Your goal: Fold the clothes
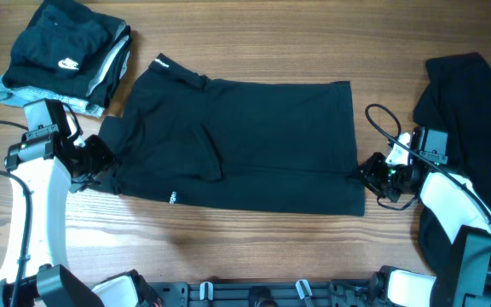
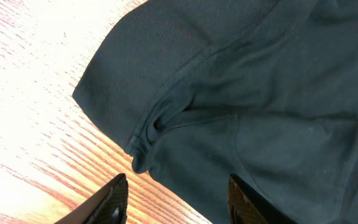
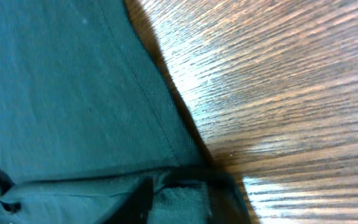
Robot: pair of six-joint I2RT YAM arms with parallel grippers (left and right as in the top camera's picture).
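One of the clothes, a black garment point(image 1: 254, 141), lies spread flat across the middle of the table, with a white label point(image 1: 173, 198) near its front edge. My left gripper point(image 1: 102, 162) sits at its left edge. In the left wrist view it point(image 2: 178, 190) stands open, one finger point(image 2: 114, 199) over bare wood and the other over the fabric point(image 2: 260, 93), with the rumpled hem just ahead. At the garment's front right corner, my right gripper point(image 1: 370, 173) is closing its jaws on a bunched fold of the fabric point(image 3: 73, 81).
A folded stack of clothes, with a white swoosh logo point(image 1: 66, 62) on top and a grey-blue piece point(image 1: 24, 92) underneath, sits at the back left. A loose pile of black clothes point(image 1: 476, 119) lies at the right edge, behind my right arm. Bare wood point(image 1: 254, 43) runs behind the garment.
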